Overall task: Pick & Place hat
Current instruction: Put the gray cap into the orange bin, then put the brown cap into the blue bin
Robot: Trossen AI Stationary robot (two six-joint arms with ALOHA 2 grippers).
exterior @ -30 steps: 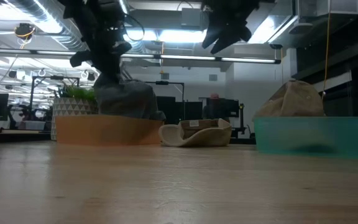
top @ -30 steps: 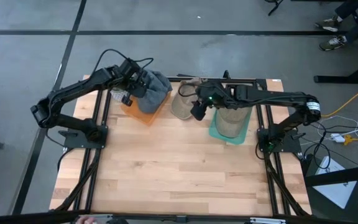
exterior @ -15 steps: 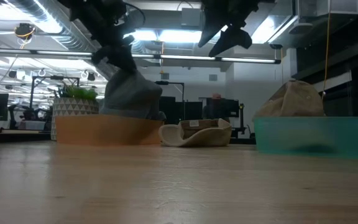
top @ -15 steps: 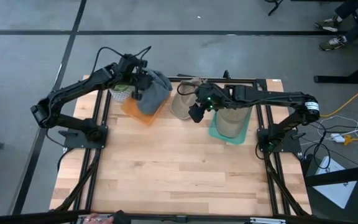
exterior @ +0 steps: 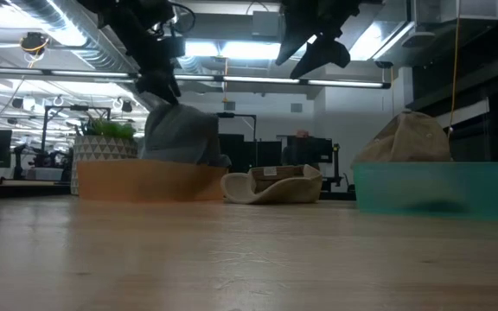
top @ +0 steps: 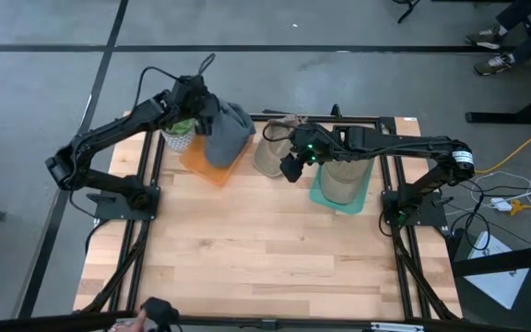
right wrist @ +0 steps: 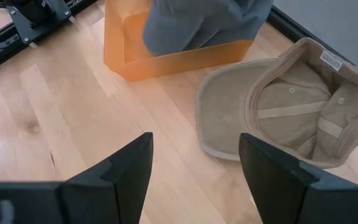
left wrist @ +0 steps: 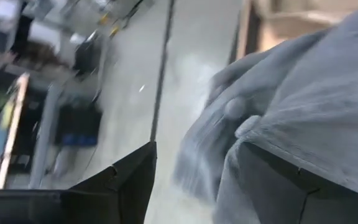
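Wooden table: grey hat sits in orange bin, left gripper just above it, fingers apart. Right gripper spread, empty, over beige hat.

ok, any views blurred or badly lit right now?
Left wrist view: motion-smeared, the floor streaked, the grey hat soft. Low view: backlit by ceiling lights, so both arms and the left pincer read as silhouettes; the near tabletop is out of focus. Right wrist view: sharp and evenly lit on the tan cap and orange bin. High view: even light, no glare.
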